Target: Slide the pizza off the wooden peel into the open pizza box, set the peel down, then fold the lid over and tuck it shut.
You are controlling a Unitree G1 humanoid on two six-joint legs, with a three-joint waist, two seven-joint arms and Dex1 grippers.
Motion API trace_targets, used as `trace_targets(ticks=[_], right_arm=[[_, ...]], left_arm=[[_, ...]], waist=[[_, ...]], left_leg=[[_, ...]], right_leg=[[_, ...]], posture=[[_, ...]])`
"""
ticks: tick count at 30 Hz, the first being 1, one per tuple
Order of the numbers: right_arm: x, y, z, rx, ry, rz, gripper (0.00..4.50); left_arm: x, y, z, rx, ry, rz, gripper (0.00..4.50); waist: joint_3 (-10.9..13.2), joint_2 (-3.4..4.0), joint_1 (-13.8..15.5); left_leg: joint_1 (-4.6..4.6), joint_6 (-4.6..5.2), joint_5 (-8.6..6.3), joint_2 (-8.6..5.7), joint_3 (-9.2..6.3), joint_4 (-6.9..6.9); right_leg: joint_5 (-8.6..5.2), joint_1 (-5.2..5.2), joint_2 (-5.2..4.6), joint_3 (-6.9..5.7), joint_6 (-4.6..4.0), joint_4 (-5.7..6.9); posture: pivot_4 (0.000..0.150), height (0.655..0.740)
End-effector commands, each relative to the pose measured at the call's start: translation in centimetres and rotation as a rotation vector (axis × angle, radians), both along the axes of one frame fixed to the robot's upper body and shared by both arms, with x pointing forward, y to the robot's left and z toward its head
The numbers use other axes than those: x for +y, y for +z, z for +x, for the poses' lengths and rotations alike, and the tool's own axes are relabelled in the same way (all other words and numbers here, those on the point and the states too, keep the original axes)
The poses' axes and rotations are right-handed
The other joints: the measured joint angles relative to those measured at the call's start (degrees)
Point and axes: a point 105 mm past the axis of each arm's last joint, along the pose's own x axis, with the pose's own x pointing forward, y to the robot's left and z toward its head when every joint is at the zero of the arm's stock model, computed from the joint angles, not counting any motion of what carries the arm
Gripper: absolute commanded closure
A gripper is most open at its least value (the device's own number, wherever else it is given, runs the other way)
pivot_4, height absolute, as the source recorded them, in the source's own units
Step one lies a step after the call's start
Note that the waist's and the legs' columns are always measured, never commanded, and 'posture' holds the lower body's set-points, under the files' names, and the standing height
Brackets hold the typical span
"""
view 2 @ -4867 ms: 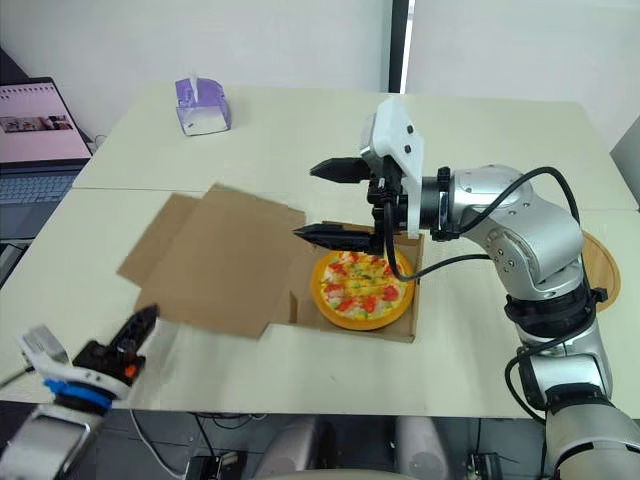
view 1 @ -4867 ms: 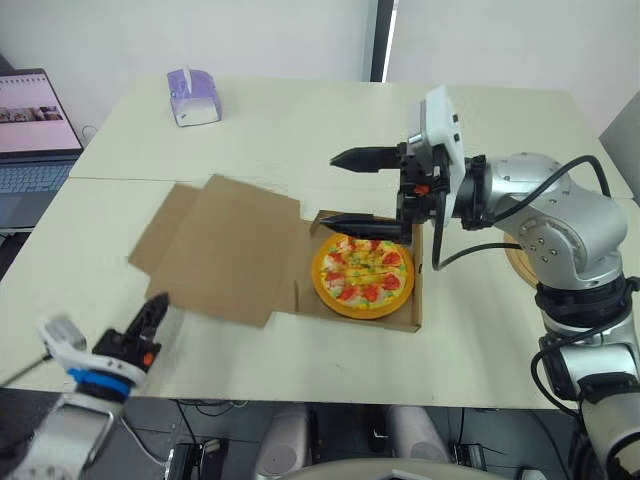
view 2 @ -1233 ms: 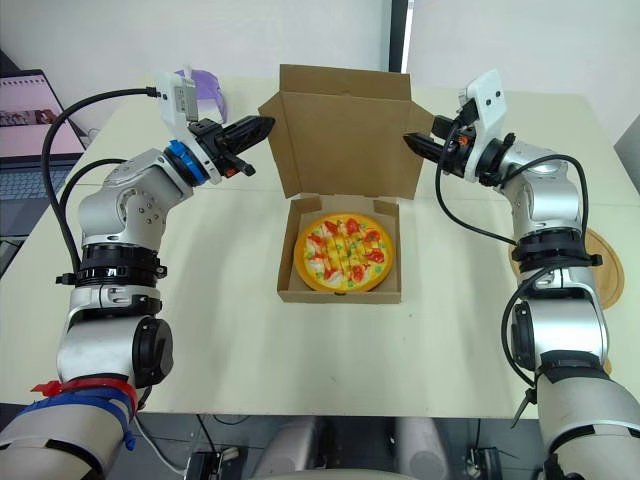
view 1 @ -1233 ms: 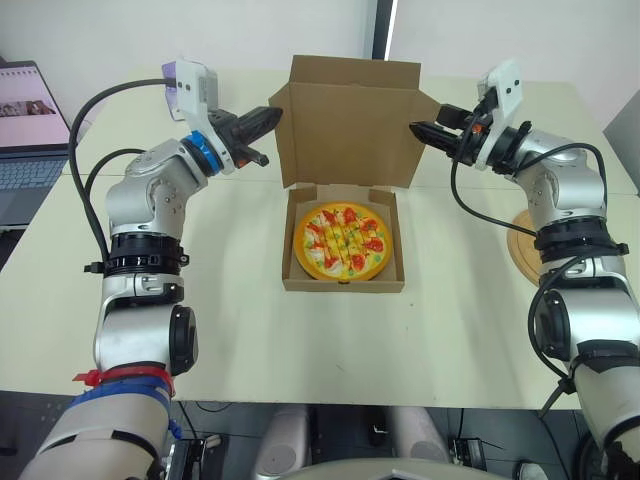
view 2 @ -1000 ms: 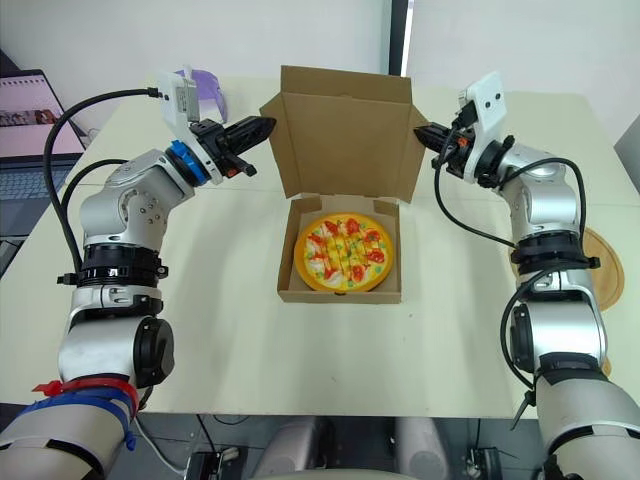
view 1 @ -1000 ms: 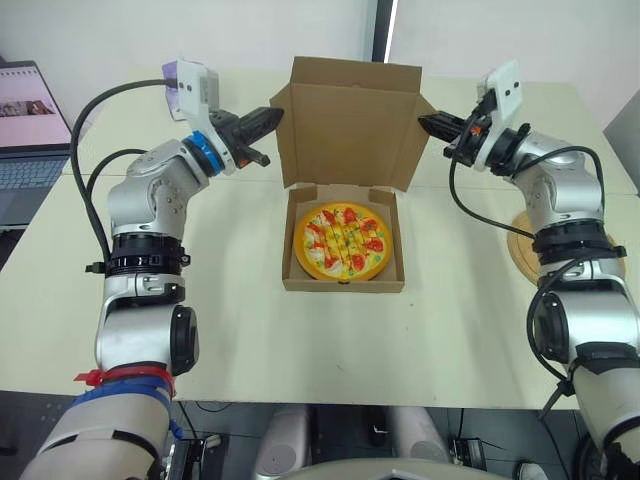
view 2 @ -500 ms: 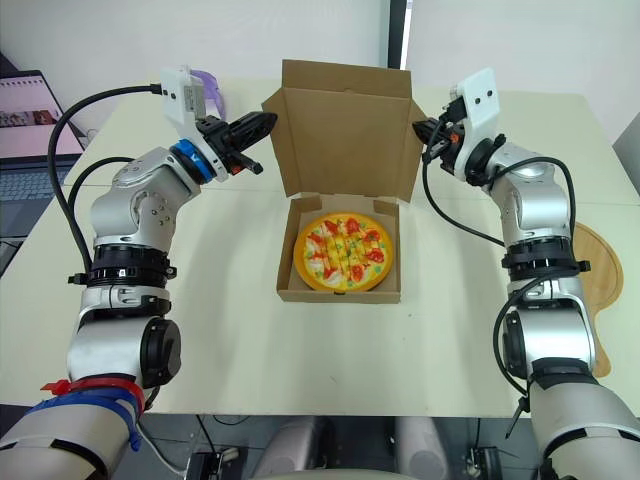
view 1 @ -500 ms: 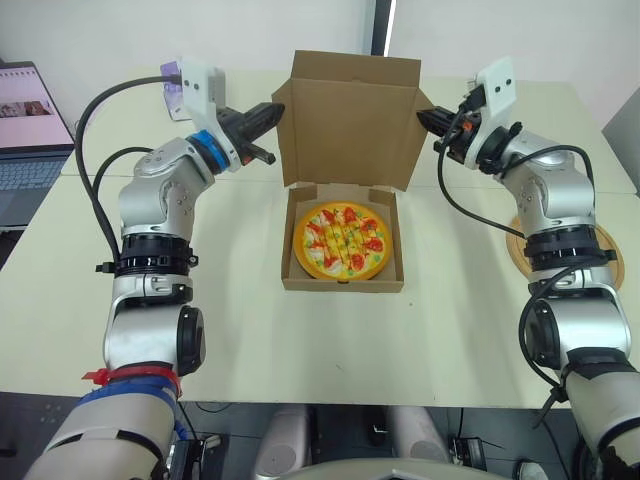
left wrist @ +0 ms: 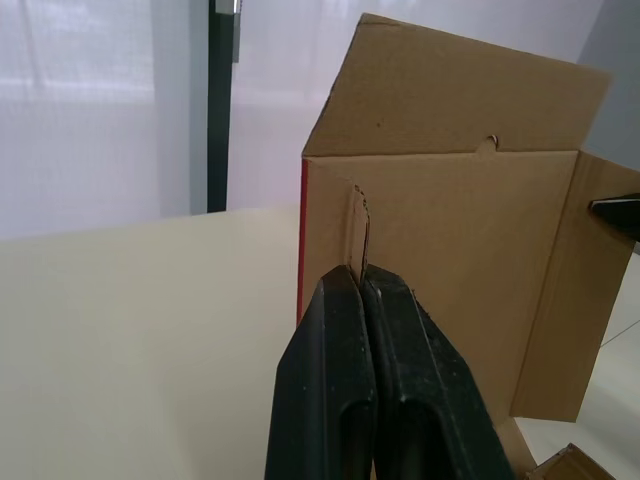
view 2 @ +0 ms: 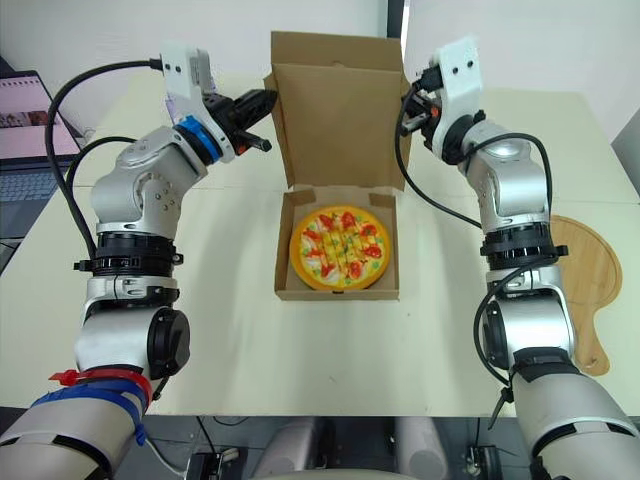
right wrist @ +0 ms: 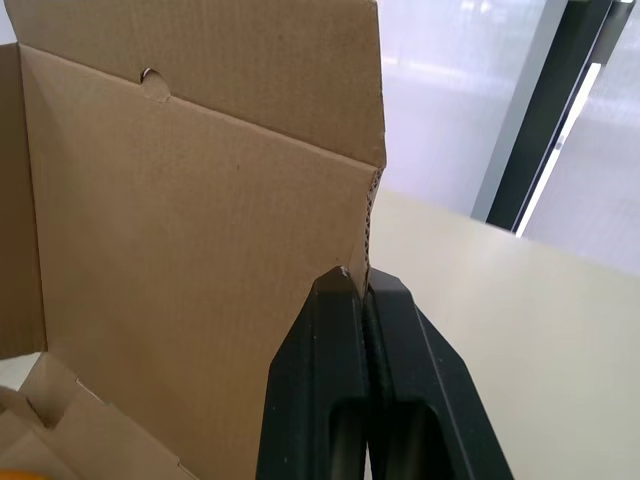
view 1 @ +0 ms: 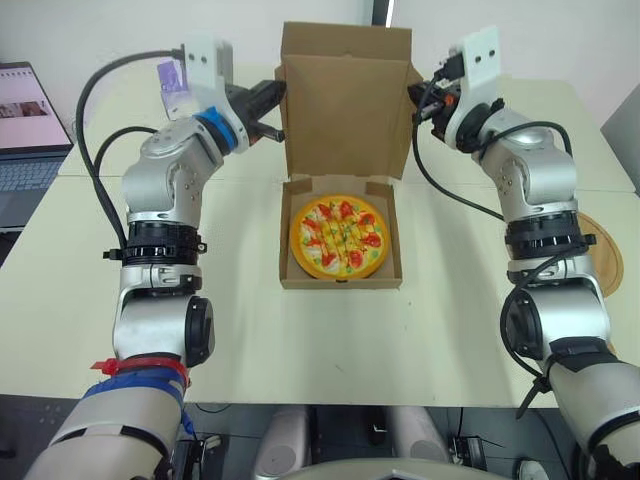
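The pizza (view 1: 338, 236) lies in the brown pizza box (view 1: 340, 282) at the table's middle. The box lid (view 1: 345, 100) stands upright behind it. My left gripper (view 1: 277, 103) is shut on the lid's left side flap (left wrist: 440, 250), whose edge runs in between the fingertips. My right gripper (view 1: 414, 100) is shut on the lid's right edge; the cardboard corner (right wrist: 362, 262) sits pinched between its fingertips. The wooden peel (view 2: 575, 270) lies flat on the table at the far right, bare.
An open laptop (view 1: 25, 130) sits at the table's left edge. A purple tissue box (view 1: 168, 78) stands at the back left, partly behind my left arm. A seam between two tabletops runs behind the box.
Both grippers have closed in on the lid's side edges and the left one has risen. The lid stands a bit more upright. My right arm has shifted, showing more of the peel.
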Motion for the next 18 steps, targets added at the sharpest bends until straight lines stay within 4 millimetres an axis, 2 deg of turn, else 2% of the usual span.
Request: trace_targets(ticks=[1,8,12,18], right_arm=[[1.8,3.0,-1.3,-0.096,0.035,0.021,4.44],[2.8,2.4,-2.8,-0.092,0.034,0.043,4.44],[3.2,1.8,-3.9,-0.086,0.038,0.044,4.44],[4.0,0.7,-5.1,-0.061,0.048,0.052,4.44]], left_arm=[[-2.0,2.6,-1.5,-0.083,-0.077,0.011,4.5],[-2.6,1.9,-3.6,-0.083,-0.077,0.01,4.5],[-2.7,0.9,-4.8,-0.091,-0.055,0.035,4.5],[-2.0,-0.2,-6.0,-0.104,-0.004,0.066,4.5]], waist=[[0.0,0.0,-0.1],[0.0,0.02,-0.5],[0.0,0.03,-0.7],[0.0,0.02,-0.7]], left_leg=[[-0.03,0.0,0.0,0.0,0.0,0.0],[-0.2,0.0,0.0,0.0,0.01,0.02],[-0.94,0.0,0.0,-0.02,0.02,0.53],[-0.86,0.0,0.0,-0.02,0.06,0.66]], right_leg=[[0.0,-0.01,0.0,0.0,0.0,-0.01],[0.0,-0.22,0.0,0.03,0.0,0.07],[0.01,-0.93,0.0,0.07,0.0,0.78],[0.02,-0.9,0.0,0.11,-0.02,0.78]], posture=[[0.15,0.74],[0.15,0.74],[0.15,0.74],[0.15,0.74]])
